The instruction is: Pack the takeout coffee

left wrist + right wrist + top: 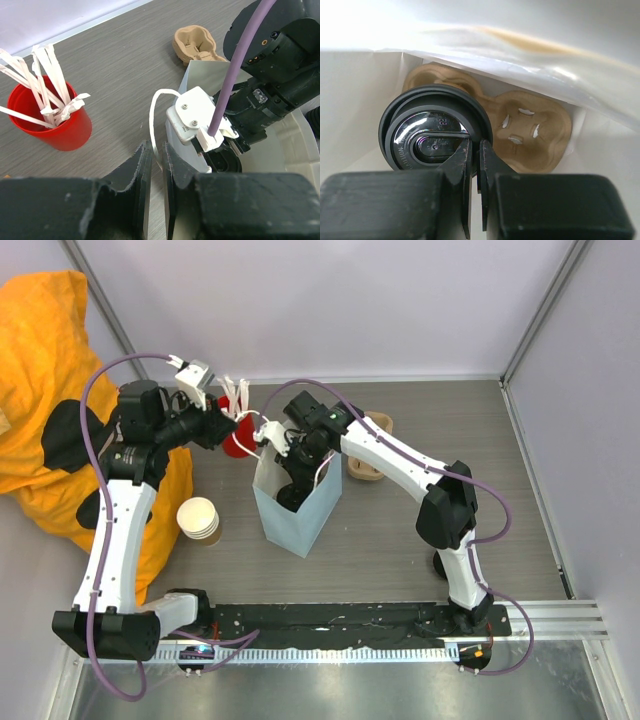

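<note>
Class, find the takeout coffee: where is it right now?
In the right wrist view, the takeout coffee sits inside the pale blue paper bag, at the left end of the moulded cup carrier.

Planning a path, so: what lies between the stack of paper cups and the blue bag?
Nothing; the top view shows only bare table between the stack of paper cups and the blue bag.

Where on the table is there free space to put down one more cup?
Free: the table right of the right arm; also the strip between the blue bag and the base rail. Crowded: around the red cup, cup stack and cardboard carrier.
</note>
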